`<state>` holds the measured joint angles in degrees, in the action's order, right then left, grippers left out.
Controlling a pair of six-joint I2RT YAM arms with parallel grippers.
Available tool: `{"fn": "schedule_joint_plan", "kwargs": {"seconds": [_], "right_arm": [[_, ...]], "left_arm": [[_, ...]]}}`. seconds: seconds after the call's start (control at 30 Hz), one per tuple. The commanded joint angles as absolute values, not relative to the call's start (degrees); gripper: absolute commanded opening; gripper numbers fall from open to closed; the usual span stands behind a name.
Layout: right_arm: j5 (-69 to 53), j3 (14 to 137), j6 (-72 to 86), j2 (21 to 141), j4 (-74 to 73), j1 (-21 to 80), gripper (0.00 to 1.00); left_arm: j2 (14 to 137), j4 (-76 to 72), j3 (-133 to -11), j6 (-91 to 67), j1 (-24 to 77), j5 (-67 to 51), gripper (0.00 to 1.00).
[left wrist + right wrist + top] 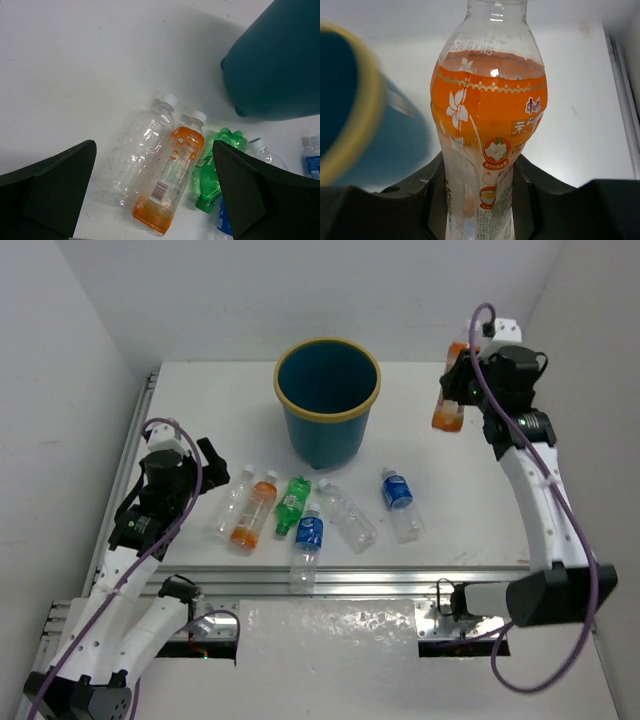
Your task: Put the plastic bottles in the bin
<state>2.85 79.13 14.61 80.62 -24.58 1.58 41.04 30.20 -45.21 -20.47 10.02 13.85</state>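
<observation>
My right gripper (458,385) is shut on an orange-labelled plastic bottle (449,412) at the far right, level with the bin (325,435) and to its right. In the right wrist view that orange bottle (490,115) stands between the fingers (432,192), with the bin (350,100) at the left. My left gripper (212,475) is open above the near-left row of bottles. Its wrist view shows a clear bottle (142,150), an orange one (172,175) and a green one (217,170) lying below the gripper (154,146).
Several more bottles lie in front of the bin: a blue one (307,545), a clear one (348,517) and another blue one (400,502). A metal rail (380,580) runs along the table's near edge. White walls close in left, back and right.
</observation>
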Motion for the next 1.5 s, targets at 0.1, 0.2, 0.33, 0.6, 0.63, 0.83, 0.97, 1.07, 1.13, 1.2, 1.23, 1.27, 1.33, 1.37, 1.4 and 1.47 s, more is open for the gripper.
{"fn": "schedule_joint_plan", "kwargs": {"seconds": [0.1, 0.2, 0.33, 0.6, 0.63, 0.83, 0.97, 1.07, 1.13, 1.2, 1.23, 1.27, 1.33, 1.37, 1.4, 1.47], "right_arm": [[-22.4, 79.3, 23.9, 74.3, -3.8, 4.3, 0.23], [-29.7, 85.8, 26.8, 80.0, 3.5, 7.3, 0.24], [-31.3, 99.6, 24.3, 92.3, 2.0, 12.1, 0.25], [-31.7, 124.6, 22.3, 113.4, -7.0, 16.0, 0.42], [-32.1, 124.1, 22.3, 114.1, -6.9, 16.1, 0.58], [-31.5, 116.2, 17.4, 108.6, -5.3, 17.6, 0.99], [-24.7, 116.4, 14.5, 101.7, -12.7, 17.6, 0.99], [-19.9, 105.7, 14.6, 93.5, -13.2, 17.6, 0.99], [-19.9, 91.4, 15.1, 83.0, -8.2, 17.5, 0.99], [-22.6, 77.9, 17.0, 73.7, -2.8, 17.5, 0.99], [-23.7, 74.3, 17.4, 71.3, -2.0, 17.5, 0.99], [-26.0, 71.6, 18.9, 69.2, -1.8, 17.6, 0.99], [-28.8, 64.4, 19.8, 63.8, -1.5, 17.6, 0.99], [-29.5, 62.6, 20.2, 62.2, -1.4, 17.6, 0.99], [-29.5, 59.4, 20.3, 60.6, -1.4, 17.5, 0.99], [-28.7, 57.3, 19.7, 56.5, -2.5, 17.6, 0.99]], "left_arm": [[40.9, 28.6, -46.8, -20.7, 9.6, 14.0, 1.0], [42.4, 28.2, -46.8, -20.6, 9.5, 13.4, 1.0], [47.4, 28.3, -47.8, -20.6, 8.8, 9.9, 1.0], [55.5, 31.6, -51.8, -22.0, 8.7, 9.1, 1.0], [56.8, 31.7, -52.0, -22.2, 8.7, 8.5, 1.0], [63.4, 33.7, -53.6, -22.1, 8.7, 11.1, 1.0], [69.2, 34.4, -53.4, -20.0, 8.7, 9.2, 1.0], [74.2, 34.5, -53.2, -19.7, 8.7, 8.4, 0.97], [76.5, 33.7, -52.5, -19.2, 8.7, 6.3, 0.95], [78.7, 33.3, -52.3, -19.1, 8.6, 7.6, 0.93], [79.7, 33.5, -52.6, -19.1, 8.5, 8.3, 0.92], [80.8, 33.7, -53.2, -18.6, 8.4, 8.7, 0.9], [84.1, 34.4, -53.6, -18.5, 8.3, 9.1, 0.86], [85.1, 34.5, -53.6, -18.5, 8.3, 9.2, 0.83], [86.5, 34.5, -53.0, -18.5, 8.3, 9.2, 0.81], [87.6, 34.0, -52.0, -18.5, 8.2, 9.8, 0.77]]}}
